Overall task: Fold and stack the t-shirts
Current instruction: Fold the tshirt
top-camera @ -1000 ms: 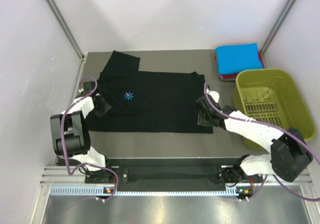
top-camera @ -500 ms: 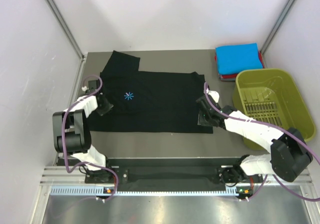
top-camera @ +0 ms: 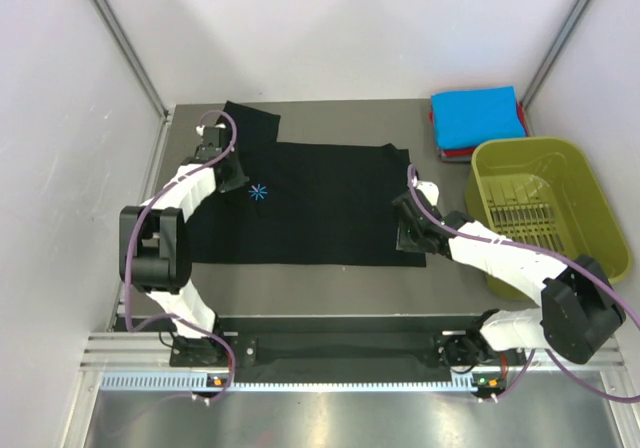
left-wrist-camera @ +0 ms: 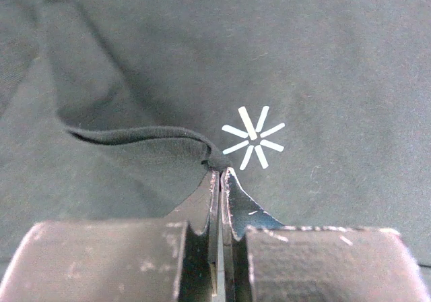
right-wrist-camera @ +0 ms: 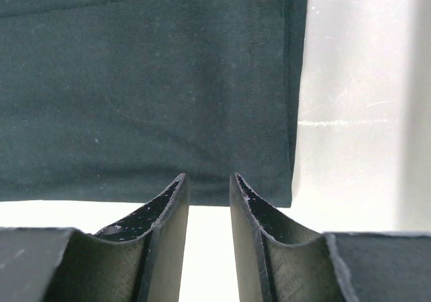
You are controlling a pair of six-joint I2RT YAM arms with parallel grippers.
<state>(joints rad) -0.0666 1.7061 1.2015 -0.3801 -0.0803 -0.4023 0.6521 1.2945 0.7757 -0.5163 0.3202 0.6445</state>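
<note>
The large black t-shirt [top-camera: 320, 208] lies spread across the table, its light-blue starburst print [top-camera: 258, 192] near its left end. My left gripper [top-camera: 232, 175] is shut on a fold of the shirt's left edge and holds it right beside the print. In the left wrist view the shut gripper [left-wrist-camera: 220, 172] pinches black cloth just below the starburst [left-wrist-camera: 252, 145]. My right gripper [top-camera: 405, 230] is open at the shirt's near right corner. In the right wrist view the gripper [right-wrist-camera: 207, 179] is open and empty, with the shirt's hem corner [right-wrist-camera: 269, 147] just beyond it.
A folded bright blue t-shirt [top-camera: 478, 116] lies on a red one [top-camera: 458, 153] at the back right corner. The olive-green basket [top-camera: 590, 203] stands at the right, close to my right arm. Grey walls and metal posts ring the table.
My left gripper has moved away from me and to the right, pulling the shirt's left edge inward to the starburst. The right arm has not moved.
</note>
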